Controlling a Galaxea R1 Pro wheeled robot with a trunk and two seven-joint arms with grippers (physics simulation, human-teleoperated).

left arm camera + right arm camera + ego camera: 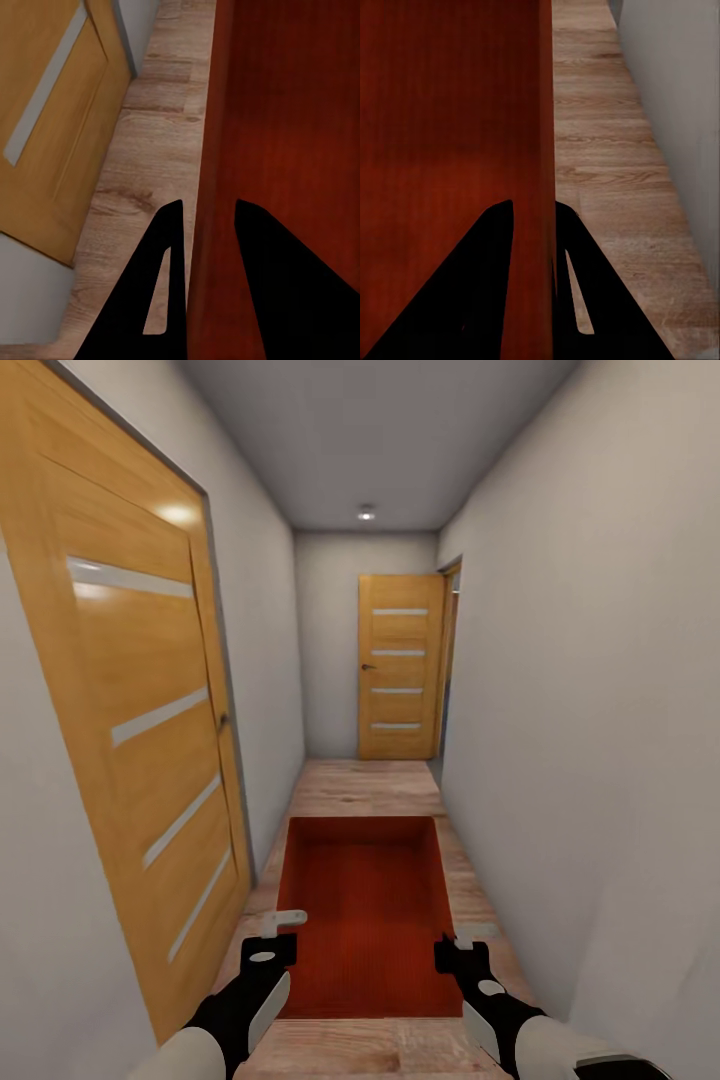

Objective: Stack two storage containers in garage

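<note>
Storage container (365, 905) mid-corridor, gripper-pinched side walls, narrow floor margins.

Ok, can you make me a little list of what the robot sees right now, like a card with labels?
place: narrow hallway, light wood floor, white-grey walls
being carried: one red-orange storage container, open top, held out in front
left tool: clamped over the container's left wall
right tool: clamped over the container's right wall
doors: one orange wooden door close on the left, another closed door at the far end
light: ceiling spotlight on
</note>
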